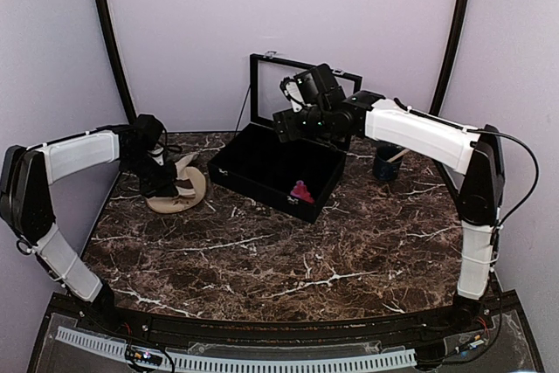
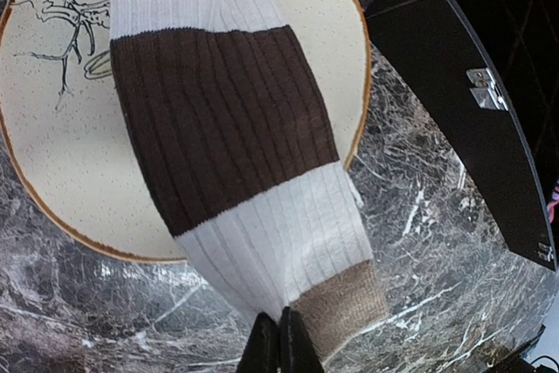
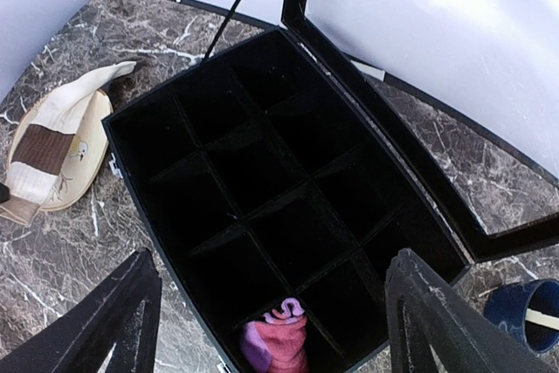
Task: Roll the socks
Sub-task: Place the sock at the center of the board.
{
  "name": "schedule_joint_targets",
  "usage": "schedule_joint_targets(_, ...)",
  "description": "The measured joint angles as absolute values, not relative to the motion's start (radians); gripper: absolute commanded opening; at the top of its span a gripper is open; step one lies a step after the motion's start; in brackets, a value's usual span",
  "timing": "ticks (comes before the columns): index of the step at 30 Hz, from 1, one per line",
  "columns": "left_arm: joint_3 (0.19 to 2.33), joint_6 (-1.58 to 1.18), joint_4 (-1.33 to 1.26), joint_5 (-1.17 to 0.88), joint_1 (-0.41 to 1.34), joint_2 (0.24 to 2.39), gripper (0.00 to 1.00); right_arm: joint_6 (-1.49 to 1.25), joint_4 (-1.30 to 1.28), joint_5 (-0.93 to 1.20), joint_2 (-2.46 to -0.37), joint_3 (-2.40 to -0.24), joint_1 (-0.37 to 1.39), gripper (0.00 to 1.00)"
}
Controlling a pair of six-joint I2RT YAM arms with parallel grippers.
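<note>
The cream-beige sock [image 2: 218, 128] with a dark brown band lies stretched across the round plate [image 2: 52, 155], its tan end hanging past the rim over the marble. My left gripper [image 2: 279, 338] is shut on that end of the sock, where white meets tan. From above, the left gripper [image 1: 164, 183] sits at the plate [image 1: 179, 201] with the cream sock [image 1: 186, 163] beside it. The magenta-pink sock [image 3: 275, 347] sits bunched in a near compartment of the black box [image 3: 131, 181]. My right gripper [image 3: 275, 259] hangs open above the box, holding nothing.
The black divided box [image 1: 262, 191] stands mid-table with its lid [image 1: 306, 76] raised at the back. The pink sock [image 1: 302, 191] is near its front right corner. A dark blue cup [image 1: 387, 162] stands right of the box. Curved walls close in the back.
</note>
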State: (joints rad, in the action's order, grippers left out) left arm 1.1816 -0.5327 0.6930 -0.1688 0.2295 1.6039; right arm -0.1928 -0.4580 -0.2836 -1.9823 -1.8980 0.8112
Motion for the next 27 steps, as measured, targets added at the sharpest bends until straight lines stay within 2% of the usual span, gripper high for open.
schedule_joint_targets(5, 1.123, -0.558, 0.696, -0.183, 0.303, 1.534, 0.00, -0.197, -0.452, -0.280, -1.963, -1.845, 0.811, 0.81)
schedule_joint_targets(12, 1.004, -0.617, 0.689, -0.223, 0.516, 1.483, 0.00, -0.207, -0.441, -0.273, -1.919, -1.767, 0.812, 0.81)
schedule_joint_targets(21, 0.874, -0.698, 0.642, -0.293, 0.702, 1.326, 0.00, -0.207, -0.438, -0.244, -1.887, -1.714, 0.820, 0.80)
schedule_joint_targets(27, 0.834, -0.723, 0.554, -0.362, 0.778, 1.354, 0.00, -0.199, -0.436, -0.197, -1.866, -1.689, 0.841, 0.79)
